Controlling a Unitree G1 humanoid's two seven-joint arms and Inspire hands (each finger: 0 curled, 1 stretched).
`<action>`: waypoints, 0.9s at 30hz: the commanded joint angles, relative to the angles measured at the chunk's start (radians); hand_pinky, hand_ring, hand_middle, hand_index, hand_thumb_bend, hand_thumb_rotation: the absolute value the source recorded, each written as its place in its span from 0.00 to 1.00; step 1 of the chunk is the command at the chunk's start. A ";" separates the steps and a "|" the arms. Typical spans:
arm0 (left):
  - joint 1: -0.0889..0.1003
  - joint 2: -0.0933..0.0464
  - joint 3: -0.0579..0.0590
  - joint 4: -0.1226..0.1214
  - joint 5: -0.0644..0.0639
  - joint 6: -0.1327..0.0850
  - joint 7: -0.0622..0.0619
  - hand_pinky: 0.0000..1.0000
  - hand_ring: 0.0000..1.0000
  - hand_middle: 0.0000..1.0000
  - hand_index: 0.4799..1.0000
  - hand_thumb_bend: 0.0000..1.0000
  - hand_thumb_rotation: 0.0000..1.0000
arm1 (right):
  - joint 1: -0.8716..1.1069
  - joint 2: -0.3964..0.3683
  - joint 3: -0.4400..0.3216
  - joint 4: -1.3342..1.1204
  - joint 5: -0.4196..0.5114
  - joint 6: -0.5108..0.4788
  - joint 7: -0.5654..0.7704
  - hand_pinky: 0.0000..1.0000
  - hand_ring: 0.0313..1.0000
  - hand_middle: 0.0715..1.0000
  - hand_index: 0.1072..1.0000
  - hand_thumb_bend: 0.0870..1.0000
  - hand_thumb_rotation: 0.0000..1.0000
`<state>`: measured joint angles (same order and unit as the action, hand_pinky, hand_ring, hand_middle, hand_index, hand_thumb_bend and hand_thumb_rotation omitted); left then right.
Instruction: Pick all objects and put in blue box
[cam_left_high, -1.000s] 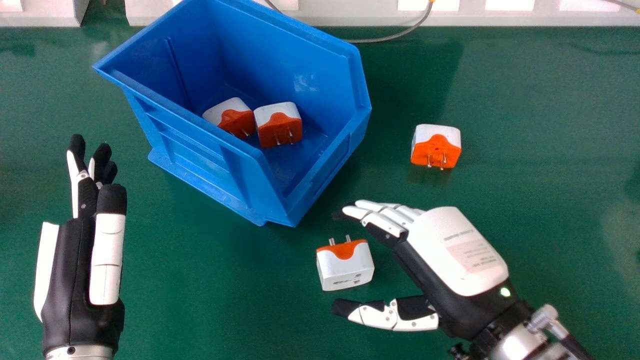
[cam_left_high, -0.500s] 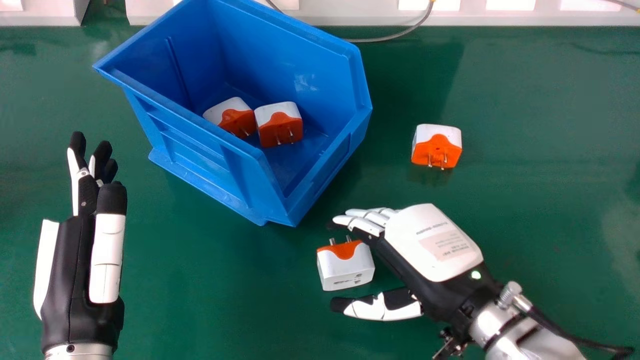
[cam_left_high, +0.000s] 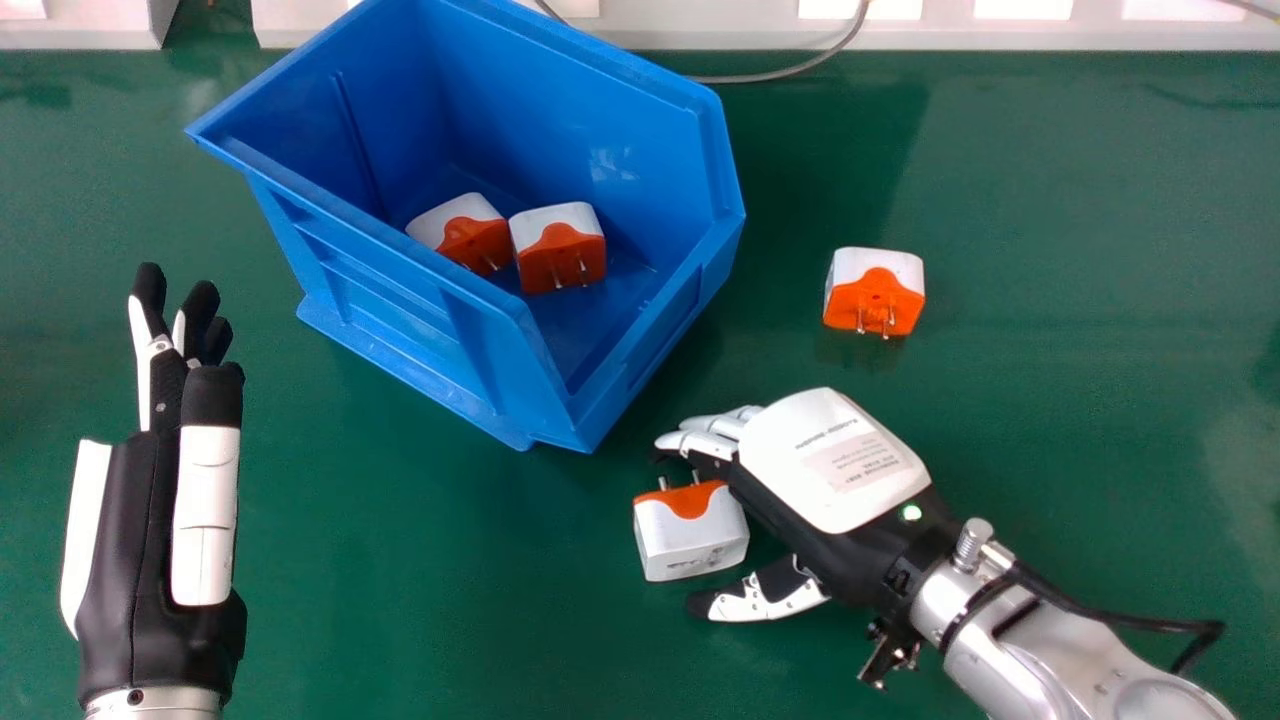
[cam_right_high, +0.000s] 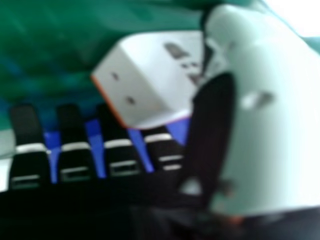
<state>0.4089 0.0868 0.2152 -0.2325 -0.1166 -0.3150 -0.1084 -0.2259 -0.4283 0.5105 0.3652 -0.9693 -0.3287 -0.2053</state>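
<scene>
Fingers (cam_left_high: 692, 442) beside plug (cam_left_high: 690, 540), prongs (cam_left_high: 663, 483) forward

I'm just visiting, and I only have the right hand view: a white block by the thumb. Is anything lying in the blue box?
Observer: Yes, two white-and-orange plug adapters lie in the blue box.
Operator: Neat! Besides my block, is another one loose?
Observer: Yes, a third adapter sits on the green table, to the right of the box.
Operator: And where's the other hand?
Observer: The left hand is at the left side of the head view.
</scene>
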 joint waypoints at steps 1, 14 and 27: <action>0.001 0.005 0.006 -0.030 -0.003 -0.007 0.000 1.00 1.00 1.00 1.00 0.89 1.00 | -0.034 -0.002 0.010 0.047 -0.017 0.000 -0.043 0.59 0.70 0.72 0.70 0.48 0.10; 0.000 0.006 0.003 -0.050 -0.001 0.015 0.002 1.00 1.00 1.00 1.00 0.89 1.00 | -0.066 0.024 0.024 0.108 0.069 0.052 0.026 0.12 0.15 0.19 0.41 0.44 0.16; -0.006 0.009 0.001 -0.051 0.007 0.017 0.002 1.00 1.00 1.00 1.00 0.89 1.00 | 0.046 -0.011 -0.047 -0.158 0.145 0.116 0.104 0.10 0.12 0.15 0.41 0.44 0.15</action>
<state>0.4017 0.0886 0.2150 -0.2566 -0.1169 -0.2899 -0.1067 -0.2014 -0.4148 0.4898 0.2608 -0.8338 -0.2083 -0.1012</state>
